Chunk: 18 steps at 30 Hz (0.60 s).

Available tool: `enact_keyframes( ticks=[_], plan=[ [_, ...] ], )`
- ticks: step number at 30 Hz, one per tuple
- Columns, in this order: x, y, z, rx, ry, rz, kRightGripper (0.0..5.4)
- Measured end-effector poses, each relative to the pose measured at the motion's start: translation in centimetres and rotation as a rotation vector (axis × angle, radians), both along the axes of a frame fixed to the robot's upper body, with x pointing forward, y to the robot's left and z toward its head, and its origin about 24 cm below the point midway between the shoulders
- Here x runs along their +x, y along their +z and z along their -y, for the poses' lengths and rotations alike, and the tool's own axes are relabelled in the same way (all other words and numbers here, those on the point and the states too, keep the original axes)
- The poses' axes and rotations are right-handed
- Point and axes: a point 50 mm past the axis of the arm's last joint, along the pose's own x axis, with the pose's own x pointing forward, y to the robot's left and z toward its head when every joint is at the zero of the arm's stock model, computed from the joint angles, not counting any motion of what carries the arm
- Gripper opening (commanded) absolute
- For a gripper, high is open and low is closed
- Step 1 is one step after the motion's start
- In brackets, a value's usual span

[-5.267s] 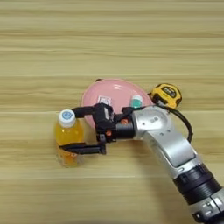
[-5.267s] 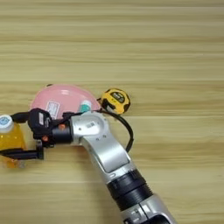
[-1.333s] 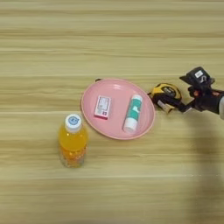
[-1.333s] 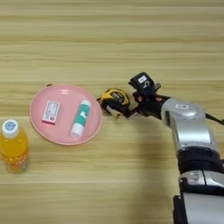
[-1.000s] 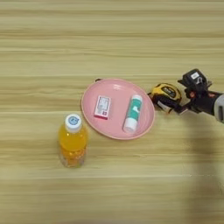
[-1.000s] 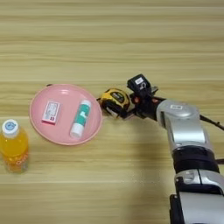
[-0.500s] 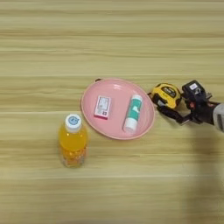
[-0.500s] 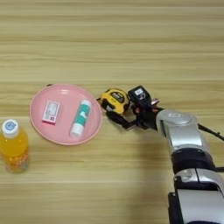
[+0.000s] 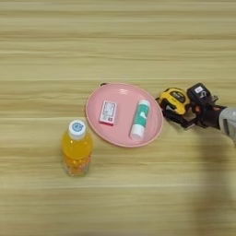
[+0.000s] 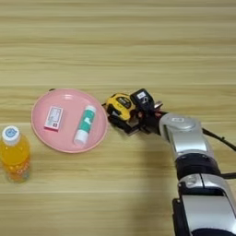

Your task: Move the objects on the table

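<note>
On the wooden table (image 10: 138, 27), the right gripper (image 10: 128, 120) spreads its black fingers around the yellow-black tape measure (image 10: 119, 105) beside the pink plate's (image 10: 69, 142) right rim, seemingly poised to grasp it.

Right arm (image 10: 186, 138) coming in from the bottom edge toward the tabletop's right side, silver forearm angled up and to the left, wrist bent. Black pincer (image 10: 131, 117) low over the tabletop, pointing left, fingers spread: one finger (image 10: 142, 99) farther back, the other (image 10: 123, 125) nearer the front edge.
</note>
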Motion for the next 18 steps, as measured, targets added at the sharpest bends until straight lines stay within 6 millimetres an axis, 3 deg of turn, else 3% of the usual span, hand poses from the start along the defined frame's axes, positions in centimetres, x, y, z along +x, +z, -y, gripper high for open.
enact_keyframes(
  ticks=[18],
  plan=[
    [0.77,-0.18,-0.23,-0.002,-0.021,0.022,5.37]
  ],
)
